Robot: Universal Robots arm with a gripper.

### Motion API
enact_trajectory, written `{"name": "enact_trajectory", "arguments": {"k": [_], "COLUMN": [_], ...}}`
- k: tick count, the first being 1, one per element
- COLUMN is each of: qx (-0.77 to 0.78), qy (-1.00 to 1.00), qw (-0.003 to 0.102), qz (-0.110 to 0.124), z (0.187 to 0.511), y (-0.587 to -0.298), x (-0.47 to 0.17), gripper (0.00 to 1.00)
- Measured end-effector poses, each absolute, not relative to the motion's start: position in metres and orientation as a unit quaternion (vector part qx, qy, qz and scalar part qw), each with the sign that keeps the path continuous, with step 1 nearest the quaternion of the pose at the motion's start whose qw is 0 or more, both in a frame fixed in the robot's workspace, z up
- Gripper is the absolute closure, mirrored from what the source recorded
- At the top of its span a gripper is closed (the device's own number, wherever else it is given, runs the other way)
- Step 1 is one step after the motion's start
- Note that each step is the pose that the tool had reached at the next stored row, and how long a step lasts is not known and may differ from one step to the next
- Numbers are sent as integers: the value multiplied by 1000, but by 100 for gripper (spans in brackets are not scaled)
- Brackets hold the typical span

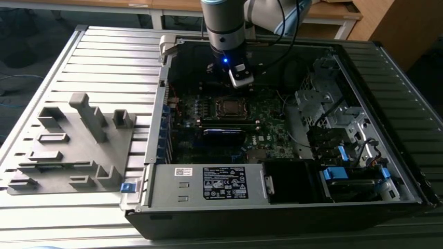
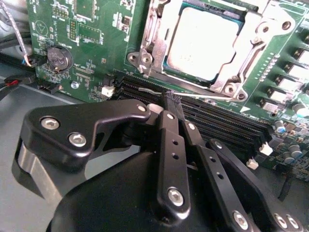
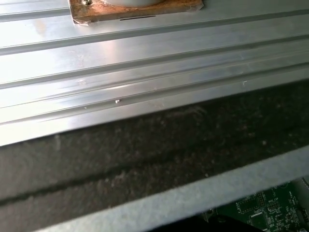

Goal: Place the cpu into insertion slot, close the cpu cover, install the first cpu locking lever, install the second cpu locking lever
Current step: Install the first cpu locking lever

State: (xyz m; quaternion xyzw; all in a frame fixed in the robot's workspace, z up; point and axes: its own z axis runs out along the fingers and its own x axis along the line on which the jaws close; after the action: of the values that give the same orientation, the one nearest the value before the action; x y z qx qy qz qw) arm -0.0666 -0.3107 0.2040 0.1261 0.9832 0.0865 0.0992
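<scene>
In the second wrist view the cpu (image 2: pixel 203 43) lies flat in its socket, its dull silver top showing through the opening of the cpu cover (image 2: pixel 256 41). That shiny cover frame lies down flat around it. A thin metal lever rod (image 2: pixel 148 90) runs along the socket edge nearest the fingertips. My gripper (image 2: pixel 172 96) is shut with nothing between its black fingers (image 2: pixel 169 140). Its tips hover over the memory slots just beside the socket. In the exterior view the gripper (image 1: pixel 240 80) hangs inside the open computer case, just behind the socket (image 1: pixel 229 107).
Black memory slots (image 2: pixel 227 121) and a coin battery (image 2: pixel 58 58) flank the socket. A white-labelled power supply box (image 1: pixel 225 184) fills the case's front, with drive cages (image 1: pixel 332 114) to the exterior view's right. A grey fixture (image 1: pixel 76 145) sits on the ribbed table (image 3: pixel 145 58).
</scene>
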Motion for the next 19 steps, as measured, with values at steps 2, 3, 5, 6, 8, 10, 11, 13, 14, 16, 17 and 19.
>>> {"name": "enact_trajectory", "arguments": {"k": [2,3,5,6,8,10,11,13,14,16,17,19], "qx": [126,126,126,126,126,126,126,126,126,126,126,126], "qy": [983,983,983,983,983,983,983,983,983,983,983,983], "qw": [99,100,100,100,100,100,100,100,100,101,101,101], "qz": [87,87,87,87,87,86,86,87,87,87,87,87], "z": [204,204,204,204,204,204,204,203,203,203,203,203], "y": [-311,-311,-311,-311,-311,-311,-311,-311,-311,-311,-311,-311], "x": [-67,-67,-67,-67,-67,-67,-67,-67,-67,-67,-67,-66], "gripper": [89,89,89,89,89,89,89,89,89,89,89,89]}}
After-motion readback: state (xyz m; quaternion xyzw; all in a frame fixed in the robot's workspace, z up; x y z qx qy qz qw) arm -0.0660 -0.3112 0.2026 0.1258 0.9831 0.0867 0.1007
